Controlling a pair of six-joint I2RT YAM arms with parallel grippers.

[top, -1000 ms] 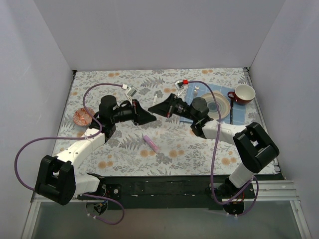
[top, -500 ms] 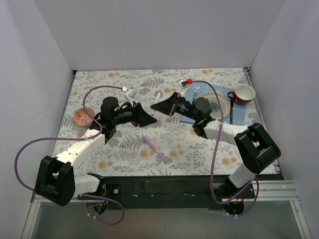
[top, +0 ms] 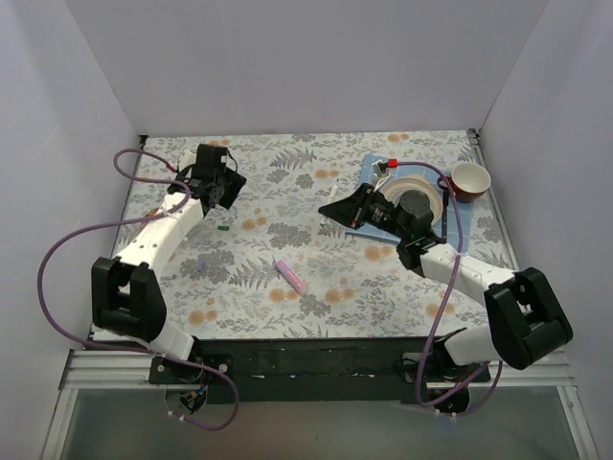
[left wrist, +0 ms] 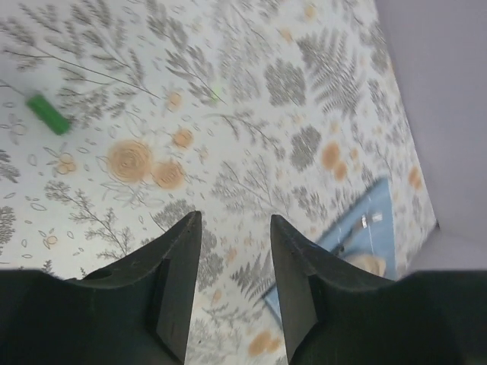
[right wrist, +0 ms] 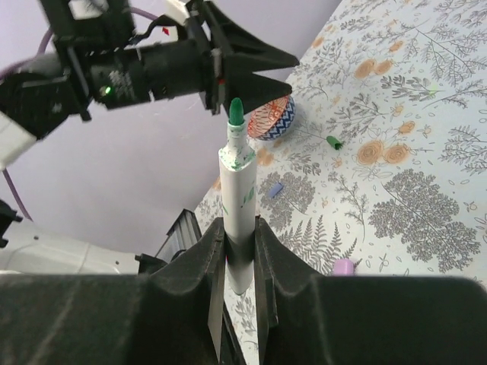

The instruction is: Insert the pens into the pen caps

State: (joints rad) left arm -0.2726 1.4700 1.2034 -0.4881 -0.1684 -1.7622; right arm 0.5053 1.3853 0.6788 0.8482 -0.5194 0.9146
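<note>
The right wrist shows us the right gripper [right wrist: 238, 232] clamped on the whitish pen [right wrist: 237, 175], a grip too small to read from above. It also catches the lilac cap [right wrist: 275, 190] on the table [right wrist: 426, 175]. The left wrist shows the left gripper [left wrist: 234, 228] with fingers apart on nothing and the green cap [left wrist: 47, 114] off to one side, while only the top view gives us the whole pink pen [top: 290, 275], lying flat between the arms.
</note>
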